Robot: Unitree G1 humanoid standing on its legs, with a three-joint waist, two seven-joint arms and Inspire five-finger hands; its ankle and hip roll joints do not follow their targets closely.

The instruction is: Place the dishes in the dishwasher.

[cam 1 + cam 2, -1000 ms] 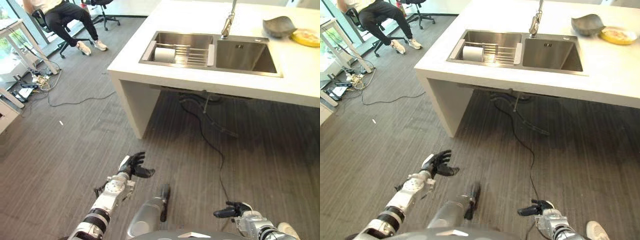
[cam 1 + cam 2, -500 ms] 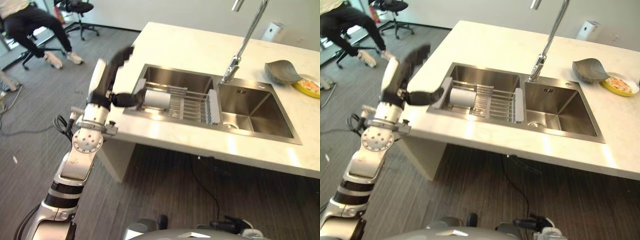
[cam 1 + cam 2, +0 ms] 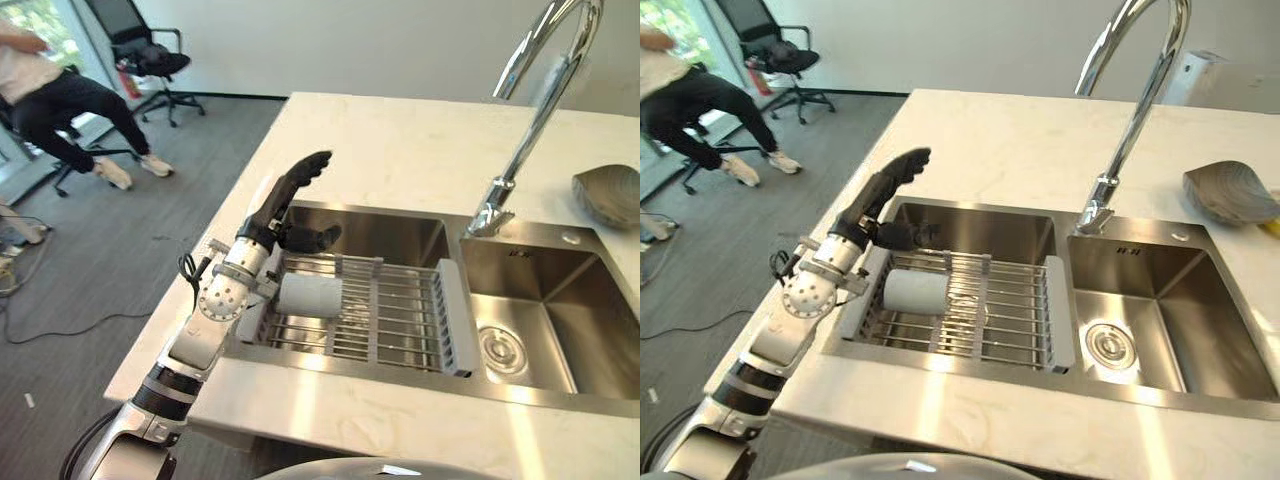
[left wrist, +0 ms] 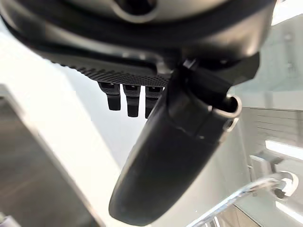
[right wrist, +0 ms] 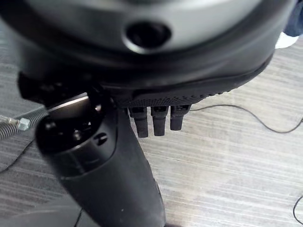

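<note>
A white cup [image 3: 310, 295] lies on its side on a wire dish rack [image 3: 400, 320] in the left basin of the steel sink [image 3: 350, 225]. My left hand [image 3: 265, 225] hovers open over the rack's far-left corner, just above and left of the cup, not touching it. In the left wrist view its thumb [image 4: 175, 156] and fingers [image 4: 128, 97] are straight with nothing between them. A grey bowl [image 3: 1230, 192] sits on the counter at the far right, with a yellow plate's edge [image 3: 1274, 228] beside it. My right hand [image 5: 142, 47] hangs open over the grey floor.
A tall chrome faucet [image 3: 530, 100] rises between the two basins. The right basin [image 3: 560, 330] holds nothing. The white counter [image 3: 400, 140] surrounds the sink. A person [image 3: 60, 100] sits on an office chair at the far left, with another chair [image 3: 140, 50] behind.
The camera has risen and moved in over the sink. My left hand came up from near the floor to the rack beside the cup. The right hand stays low.
</note>
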